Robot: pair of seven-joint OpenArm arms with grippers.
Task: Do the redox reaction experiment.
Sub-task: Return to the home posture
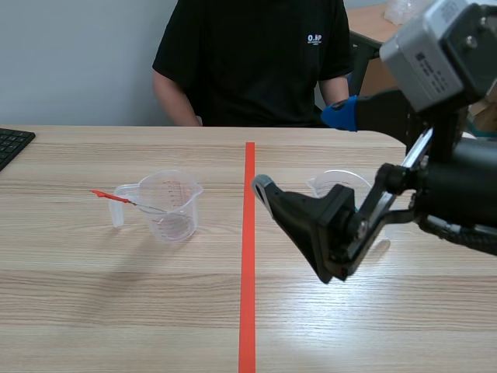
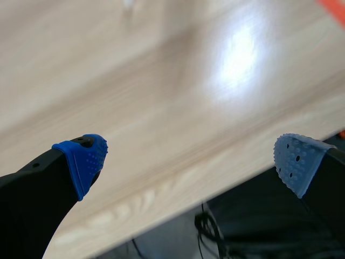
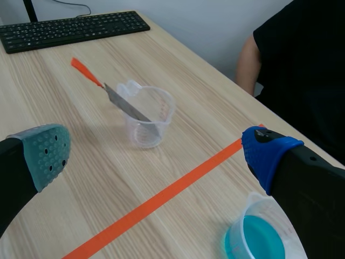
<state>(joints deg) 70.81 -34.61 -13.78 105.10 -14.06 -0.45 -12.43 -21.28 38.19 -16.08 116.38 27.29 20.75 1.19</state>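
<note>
A clear measuring cup (image 1: 169,206) stands left of the orange tape line with a grey metal strip (image 1: 140,204) leaning in it, the strip's orange-red end sticking out. The same cup (image 3: 147,116) and strip (image 3: 125,104) show ahead of my right gripper (image 3: 156,154). A second clear cup (image 3: 260,238) holding blue liquid sits under that gripper's blue-padded finger; in the scene view this cup (image 1: 340,183) is partly hidden behind the raised right gripper (image 1: 301,150), which is open and empty. My left gripper (image 2: 188,162) is open and empty above the table's near edge.
A person in a black shirt (image 1: 252,58) sits across the table. A black keyboard (image 3: 70,29) lies at the far left of the table, with only its corner (image 1: 12,144) showing in the scene view. An orange tape line (image 1: 248,256) runs down the table's middle.
</note>
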